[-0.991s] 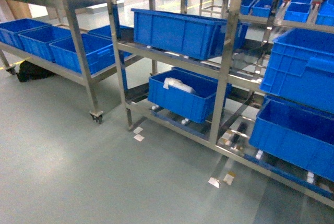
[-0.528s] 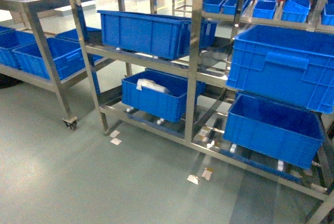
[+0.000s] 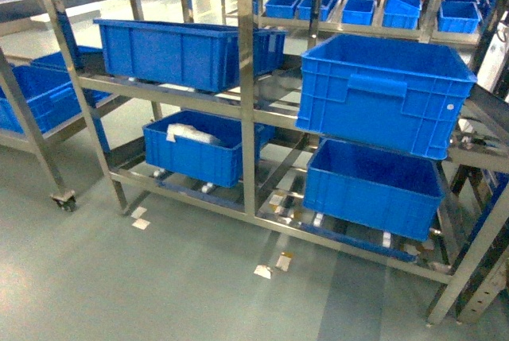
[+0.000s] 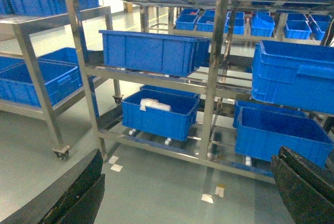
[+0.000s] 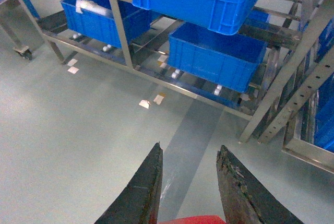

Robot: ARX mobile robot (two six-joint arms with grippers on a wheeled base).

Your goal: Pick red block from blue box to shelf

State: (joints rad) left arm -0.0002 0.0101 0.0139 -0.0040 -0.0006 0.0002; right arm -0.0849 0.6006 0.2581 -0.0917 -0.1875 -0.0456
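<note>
A grey-green floor (image 3: 119,293) fills the lower part of every view, and on it stands the shelf (image 3: 246,102), a tall rack of shiny steel posts and rails with several tiers. Big blue boxes sit on its rails: a long one (image 3: 183,51) on the middle tier at left, a large one (image 3: 382,91) at right with another open one (image 3: 374,186) directly beneath it, and a lower box (image 3: 199,150) at left holding something white (image 3: 191,133). Smaller blue bins (image 3: 366,7) line a rack further back. Small paper scraps (image 3: 270,265) lie on the floor before the shelf. The left tool (image 4: 188,192) stands spread wide, holding nothing. The right tool (image 5: 190,182) points at the floor, its fingers (image 5: 141,192) parted around the red block (image 5: 190,220), seen only as a sliver at the frame's bottom edge.
</note>
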